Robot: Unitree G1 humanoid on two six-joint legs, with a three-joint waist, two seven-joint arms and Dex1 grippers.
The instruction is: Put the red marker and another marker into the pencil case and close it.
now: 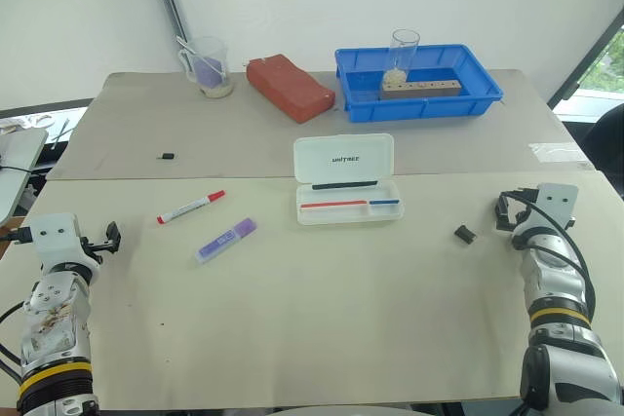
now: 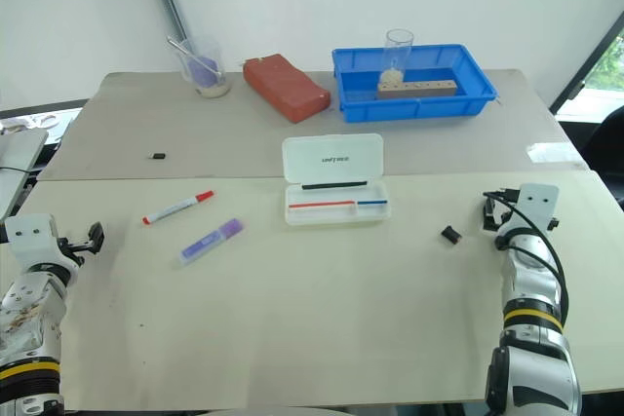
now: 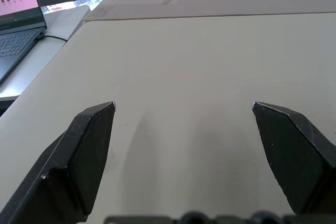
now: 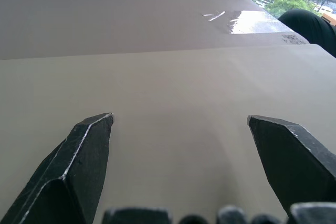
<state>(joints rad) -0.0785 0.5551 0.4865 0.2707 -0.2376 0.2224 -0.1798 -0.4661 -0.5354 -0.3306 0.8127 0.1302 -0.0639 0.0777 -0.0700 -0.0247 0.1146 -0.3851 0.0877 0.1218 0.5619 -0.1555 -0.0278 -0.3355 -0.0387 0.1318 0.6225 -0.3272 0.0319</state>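
Observation:
The pencil case [image 1: 343, 158] lies open at the table's middle, its lid tipped back; a thin red pen and a thin blue pen lie in its base. To its left on the tabletop lie the red marker [image 1: 191, 207] and, just nearer, the purple marker [image 1: 226, 240], both slanted. My left gripper [image 1: 112, 235] hovers low at the table's left edge, well left of both markers. My right gripper [image 1: 501, 209] is at the far right. Both stand open over bare tabletop, as the left wrist view [image 3: 184, 106] and the right wrist view [image 4: 180, 116] show.
At the back stand a blue tray [image 1: 419, 107] holding a wooden block and a glass, a red brick [image 1: 290, 87] and a clear measuring cup [image 1: 207, 67]. Small black bits lie at back left [image 1: 168, 156] and near my right gripper [image 1: 464, 234]. A laptop [image 3: 18, 3] sits off the table's left.

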